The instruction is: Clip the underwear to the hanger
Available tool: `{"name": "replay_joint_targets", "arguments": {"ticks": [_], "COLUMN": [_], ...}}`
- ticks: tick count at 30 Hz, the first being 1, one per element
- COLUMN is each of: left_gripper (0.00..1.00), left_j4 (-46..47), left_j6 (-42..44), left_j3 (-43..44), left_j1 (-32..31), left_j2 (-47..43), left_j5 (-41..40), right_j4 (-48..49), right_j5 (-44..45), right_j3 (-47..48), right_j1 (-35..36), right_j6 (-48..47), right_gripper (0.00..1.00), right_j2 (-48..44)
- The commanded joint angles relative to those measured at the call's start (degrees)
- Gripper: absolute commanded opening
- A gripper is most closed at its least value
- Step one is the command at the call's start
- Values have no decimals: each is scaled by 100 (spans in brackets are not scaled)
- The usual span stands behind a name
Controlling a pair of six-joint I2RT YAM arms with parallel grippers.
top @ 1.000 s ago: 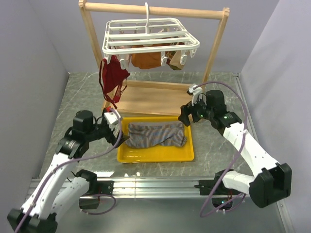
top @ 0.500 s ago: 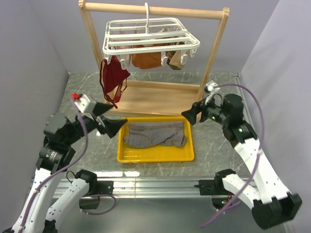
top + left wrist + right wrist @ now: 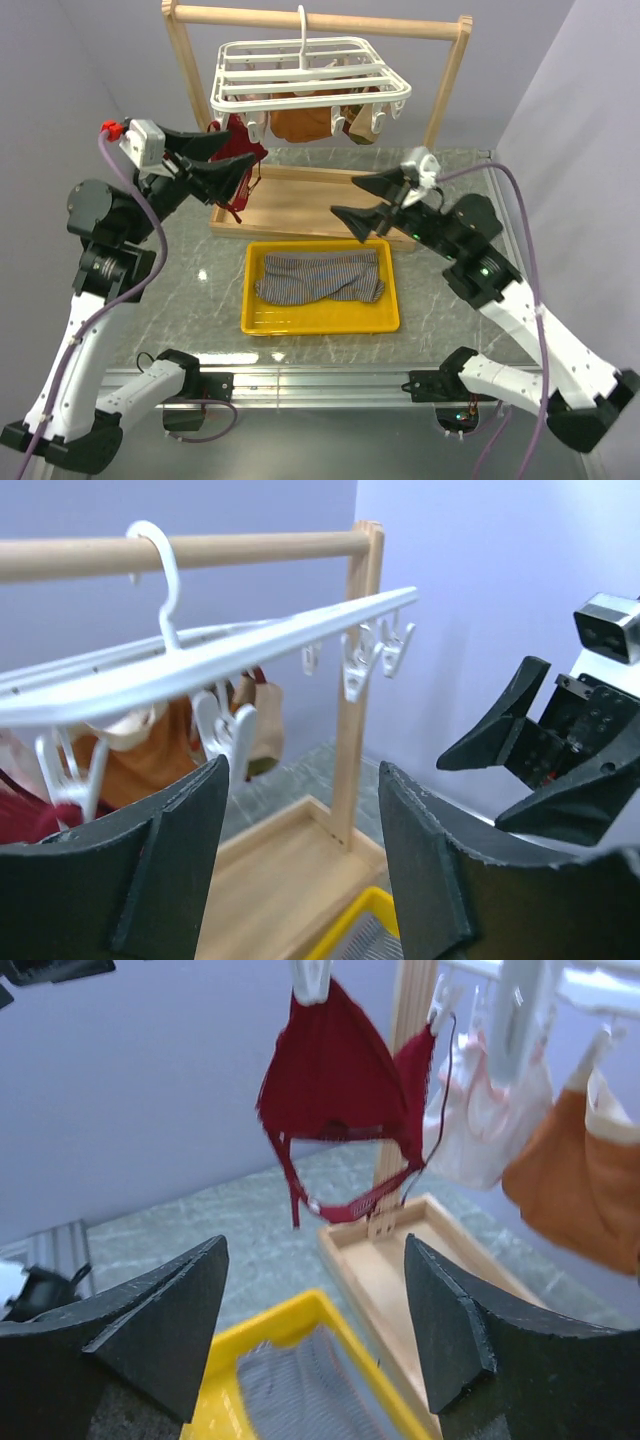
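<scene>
The grey striped underwear (image 3: 322, 277) lies crumpled in the yellow tray (image 3: 320, 318); its edge also shows in the right wrist view (image 3: 300, 1385). The white grid hanger (image 3: 308, 75) hangs by its hook from the wooden stand's bar, with clips along its rim; it also shows in the left wrist view (image 3: 190, 670). My left gripper (image 3: 228, 162) is open and empty, raised left of the hanger near the dark red underwear (image 3: 232, 160). My right gripper (image 3: 358, 198) is open and empty, raised above the tray's right end.
The wooden frame stand (image 3: 445, 95) with its base tray (image 3: 300, 205) stands behind the yellow tray. Orange-brown garments (image 3: 305, 122) and the dark red underwear hang from the hanger's clips. Grey walls close in left and right.
Both arms have risen from beside the tray. My left gripper moved up to the hanger's left side. My right gripper moved up and left, above the tray's right end. The underwear has not moved.
</scene>
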Motion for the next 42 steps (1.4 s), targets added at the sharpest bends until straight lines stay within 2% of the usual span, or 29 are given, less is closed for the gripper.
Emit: {"name": "replay_joint_targets", "arguments": {"ticks": [1,7,16,21,23,25,26,30,42], "left_gripper": [65,64,60,50,41,36,29,18,16], "left_j4": [507,938,1166,1122,1087,1078,1078,1078,1026], "left_j6": [395,976,1065,1056,1012,968,951,863,757], "left_j3": [302,214,407,521,557,548,531,478,478], "left_j1": [16,16,7,16,16,16,16,16,16], "left_j2": [217,445,867,964,973,964,947,912,912], "left_j5": [-96,10,124,168,185,168,176,203,194], "right_j4": [561,1334,1800,2055,2187,2362,2442,2653,2530], "right_j5": [733,962,1331,1410,1367,1279,1226,928,821], "right_j3": [573,1004,1470,1611,1672,1707,1742,1944,2692], "right_j1": [430,756,1020,1020,1020,1029,1029,1029,1160], "right_j6": [-504,-707,-795,-769,-725,-655,-637,-602,-637], "right_gripper": [77,74,72,72,72,72,72,73,73], "right_j2": [587,1423,2188,2460,2592,2671,2741,2961,3568]}}
